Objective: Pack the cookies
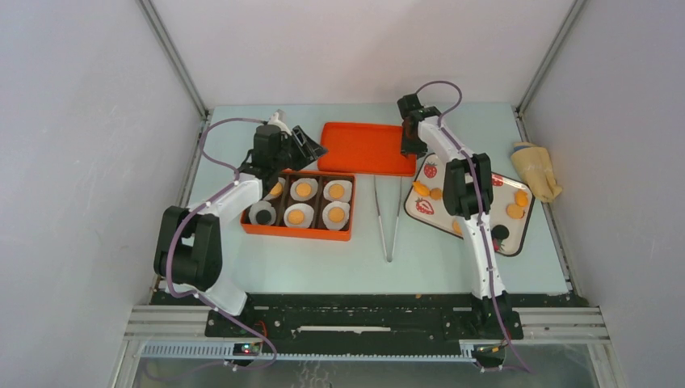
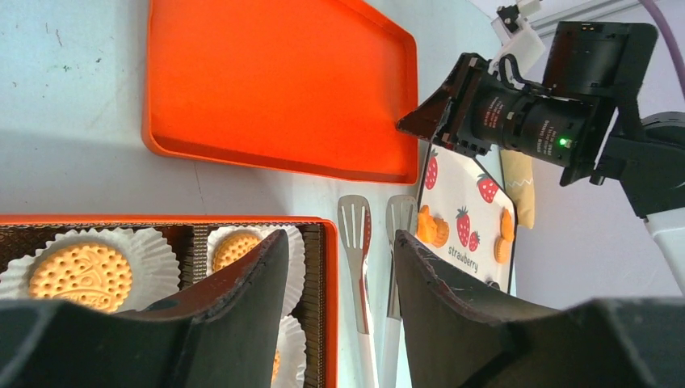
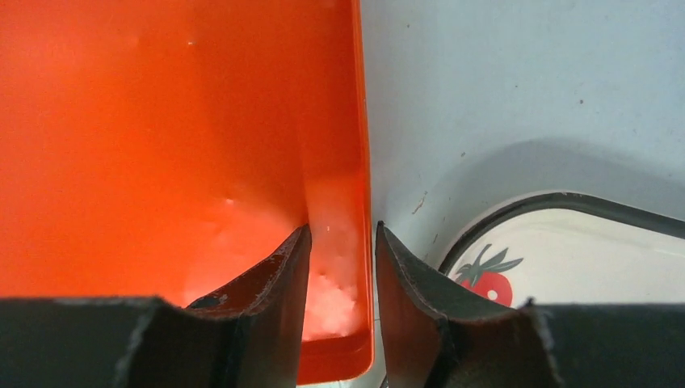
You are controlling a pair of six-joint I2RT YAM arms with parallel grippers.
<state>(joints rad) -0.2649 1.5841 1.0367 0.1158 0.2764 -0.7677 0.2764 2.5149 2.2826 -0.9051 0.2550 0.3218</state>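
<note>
Several round orange-yellow cookies (image 1: 304,190) sit in white paper cups inside the orange box (image 1: 297,232); two show in the left wrist view (image 2: 79,275). More cookies (image 1: 514,211) lie loose on the strawberry tray (image 1: 485,182). My left gripper (image 1: 315,147) (image 2: 339,234) hangs open and empty above the box's far right corner. My right gripper (image 1: 409,145) (image 3: 342,228) stands open astride the right rim of the flat orange lid (image 1: 363,148) (image 3: 161,121), one finger inside, one outside.
Metal tongs (image 1: 388,218) (image 2: 359,267) lie on the table between box and strawberry tray. A beige mitt (image 1: 535,170) rests at the right wall. The box's near-left cup (image 1: 262,214) shows a dark middle. The right arm's wrist (image 2: 525,121) hangs beside the lid.
</note>
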